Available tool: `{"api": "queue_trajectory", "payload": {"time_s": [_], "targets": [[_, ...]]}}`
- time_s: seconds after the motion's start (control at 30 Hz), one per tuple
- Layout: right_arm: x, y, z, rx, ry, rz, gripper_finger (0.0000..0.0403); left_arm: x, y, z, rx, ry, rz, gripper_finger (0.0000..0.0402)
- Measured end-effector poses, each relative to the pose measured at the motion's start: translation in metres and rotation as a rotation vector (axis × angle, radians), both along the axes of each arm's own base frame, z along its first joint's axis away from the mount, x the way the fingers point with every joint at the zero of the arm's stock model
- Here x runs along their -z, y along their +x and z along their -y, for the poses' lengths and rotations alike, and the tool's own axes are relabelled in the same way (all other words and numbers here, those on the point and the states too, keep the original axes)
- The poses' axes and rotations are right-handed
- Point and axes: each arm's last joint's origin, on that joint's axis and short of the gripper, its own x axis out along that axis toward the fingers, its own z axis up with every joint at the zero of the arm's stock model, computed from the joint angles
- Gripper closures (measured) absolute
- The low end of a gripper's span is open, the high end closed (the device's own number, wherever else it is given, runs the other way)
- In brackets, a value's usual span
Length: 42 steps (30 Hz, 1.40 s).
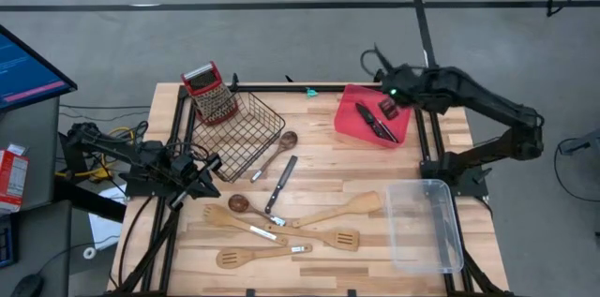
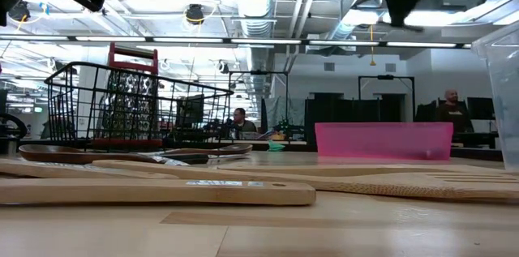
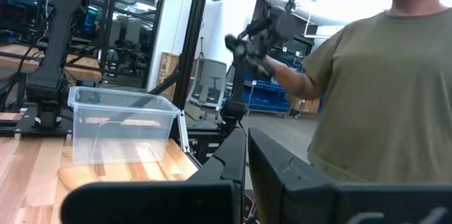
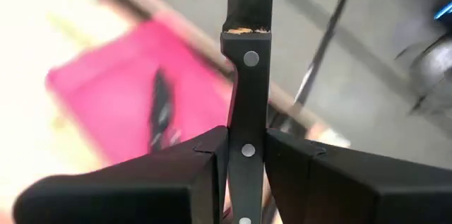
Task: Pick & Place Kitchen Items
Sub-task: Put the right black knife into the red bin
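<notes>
Right wrist view is showing a black-handled knife [image 4: 248, 111] being pinched by its riveted handle between the right gripper [image 4: 247, 160] fingers, above the red tray [image 1: 354, 114] holding another knife [image 1: 375, 121]. Left gripper [image 1: 208, 170], pressed together, is waiting beside the wire basket [image 1: 246, 133].

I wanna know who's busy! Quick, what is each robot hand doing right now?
Left gripper: jaws shut, holding nothing, parked at the table's left edge.
Right gripper: jaws shut on a black-handled knife, above the red tray.
</notes>
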Motion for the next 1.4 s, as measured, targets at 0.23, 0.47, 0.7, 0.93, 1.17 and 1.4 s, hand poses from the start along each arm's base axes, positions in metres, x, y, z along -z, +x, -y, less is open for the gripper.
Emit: {"api": "queue_trajectory", "payload": {"time_s": [0.23, 0.47, 0.7, 0.93, 1.17, 1.4], "targets": [[0.057, 0.022, -0.026, -0.068, 0.309, 0.083, 0.033, 0.0, 0.0, 0.0, 0.0, 0.0, 0.001, 0.0399], [0.067, 0.066, -0.066, -0.284, 0.437, 0.482, 0.033, 0.0, 0.0, 0.0, 0.0, -0.002, 0.004, 0.0399], [0.029, 0.1, -0.093, -0.53, 0.48, 1.016, 0.033, 0.0, 0.0, 0.0, 0.0, -0.002, 0.005, 0.0399], [-0.028, 0.105, -0.106, -0.88, 0.446, 1.555, 0.033, -0.001, 0.0, 0.0, 0.0, -0.003, 0.009, 0.0399], [-0.063, 0.089, -0.117, -1.137, 0.295, 1.88, 0.033, -0.001, 0.0, 0.0, 0.0, -0.005, 0.014, 0.0399], [-0.075, 0.071, -0.143, -1.578, 0.137, 1.94, 0.033, -0.002, 0.0, 0.0, 0.0, -0.006, 0.02, 0.0399]]}}
